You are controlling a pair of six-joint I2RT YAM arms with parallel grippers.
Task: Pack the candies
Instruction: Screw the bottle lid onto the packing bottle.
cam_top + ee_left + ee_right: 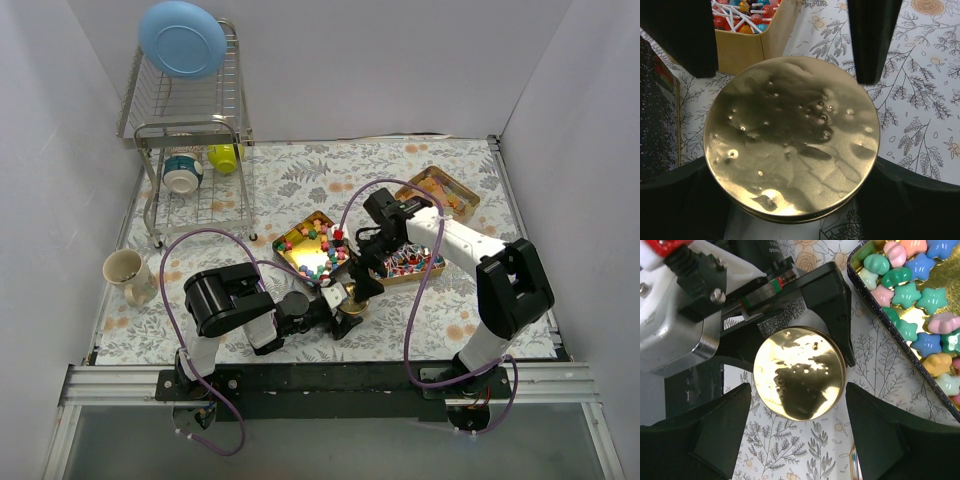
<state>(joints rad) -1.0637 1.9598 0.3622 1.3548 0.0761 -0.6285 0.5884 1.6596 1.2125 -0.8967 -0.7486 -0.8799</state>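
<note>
Both grippers meet near the front of the flowered table [300, 190], just before the open trays. The step in hand, as I judge it, is handling the round gold lid [790, 140], while the packing itself is not begun. The candies [912, 295] lie in their trays behind: coloured lumps in the gold tray [281, 243] just beside the lid, lollipops to its right, and orange gummies farther back. The left gripper [345, 297] seems closed on the lid. Its fingers [840, 325] press on the rim from the sides. The right gripper [797, 390] hangs over the same lid with its jaws spread wide, holding nothing and touching nothing. The next move probably asks the right arm to go for the candies, or to take the lid by the free part of the rim without bumping the left fingers.
</note>
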